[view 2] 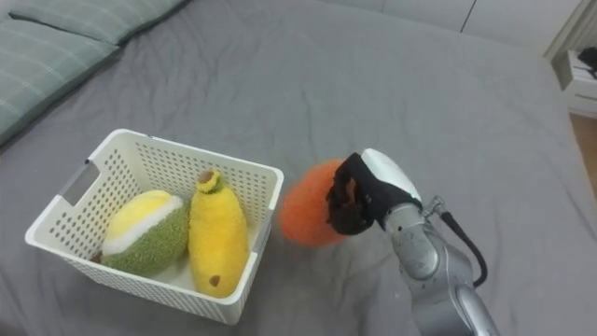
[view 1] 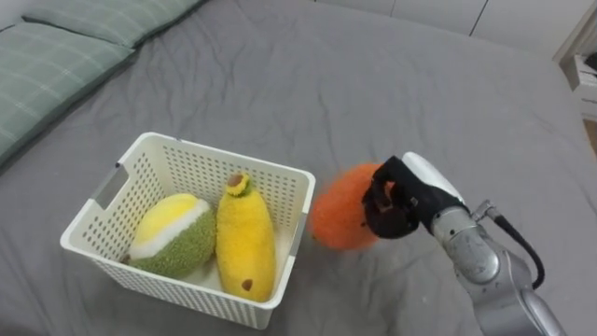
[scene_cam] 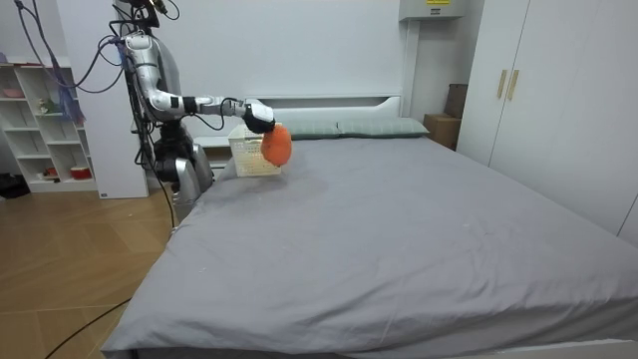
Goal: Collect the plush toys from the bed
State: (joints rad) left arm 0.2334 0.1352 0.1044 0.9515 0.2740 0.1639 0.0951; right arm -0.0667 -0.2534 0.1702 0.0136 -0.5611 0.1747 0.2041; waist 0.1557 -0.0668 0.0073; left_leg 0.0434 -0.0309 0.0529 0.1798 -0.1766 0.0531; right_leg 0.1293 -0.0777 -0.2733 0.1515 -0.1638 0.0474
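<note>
Bed (scene_cam: pixel 399 229) with grey cover stands beside white wardrobe (scene_cam: pixel 558 100).

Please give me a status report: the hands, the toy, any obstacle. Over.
Right hand shut on orange plush toy, just right of white basket. Yellow plush and green plush already in basket. Nothing between toy and basket rim.

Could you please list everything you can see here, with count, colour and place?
Bed: one, grey cover, under everything.
Pillows: two, green checked, at the bed's head, upper left.
Basket: one, white, perforated, on the bed.
Round plush toy: one, green and yellow, in the basket's left part.
Banana plush toy: one, yellow, in the basket beside it.
Orange plush toy: one, just right of the basket.
Shelf unit: one, white, behind the robot.
Wardrobe: one, white, across the bed.
Right hand: black fingers curled round the orange plush toy.
</note>
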